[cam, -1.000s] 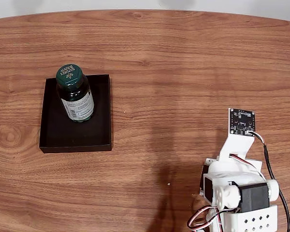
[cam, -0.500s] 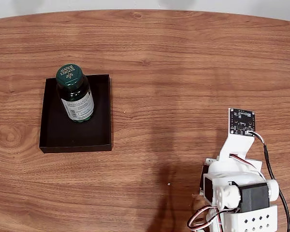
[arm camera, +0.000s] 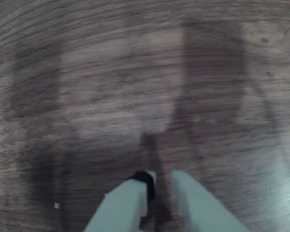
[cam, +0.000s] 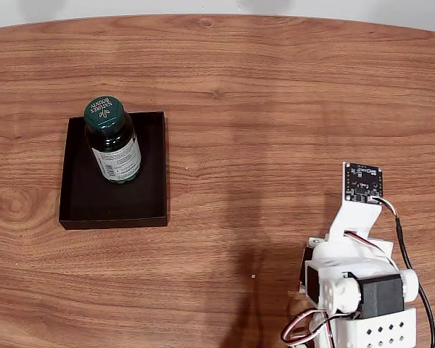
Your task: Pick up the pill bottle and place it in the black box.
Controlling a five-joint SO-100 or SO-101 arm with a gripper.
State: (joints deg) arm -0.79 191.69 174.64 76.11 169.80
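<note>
Wooden counter [cam: 275, 109]: pill bottle [cam: 114, 142] stands upright inside the black box [cam: 78, 206] by the left edge, well apart from the jaws [arm camera: 159, 181], nearly together, empty

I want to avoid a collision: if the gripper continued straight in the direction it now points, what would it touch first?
Probably the bare wooden table. In the wrist view the gripper points down at wood grain with nothing between, though the picture is blurred and depth is unclear.
</note>
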